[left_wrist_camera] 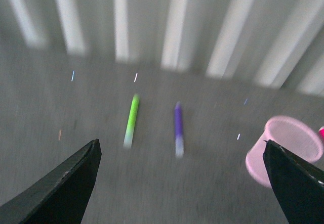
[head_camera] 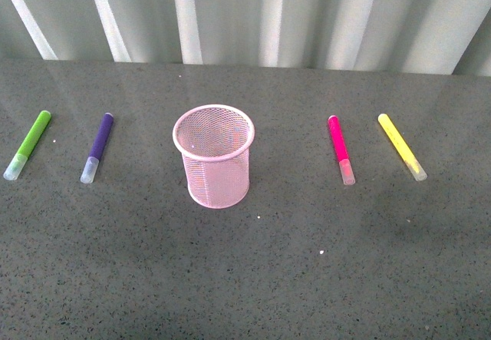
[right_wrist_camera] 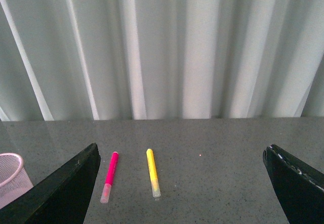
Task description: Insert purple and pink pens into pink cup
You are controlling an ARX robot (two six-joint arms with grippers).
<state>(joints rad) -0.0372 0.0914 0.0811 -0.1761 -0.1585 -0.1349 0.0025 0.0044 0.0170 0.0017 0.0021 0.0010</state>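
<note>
The left end effector (left_wrist_camera: 180, 142) and right end effector (right_wrist_camera: 181, 146) hover over the counter (head_camera: 245, 286), both spread and empty. The purple pen (head_camera: 98, 146) lies ahead of the left, the pink pen (head_camera: 340, 148) ahead of the right, and the cup (head_camera: 219, 180) stands upright between them.

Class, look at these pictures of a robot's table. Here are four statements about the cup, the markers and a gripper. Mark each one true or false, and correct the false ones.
1. The light pink wire-mesh cup stands upright with nothing in it. True.
2. The dark purple marker is inside the cup. False: it lies flat on the grey table, between the lime-green marker and the cup.
3. The magenta-pink marker lies between the cup and the yellow marker. True.
4. The left gripper is shut on a marker. False: its jaws stand wide open and hold nothing.
</note>
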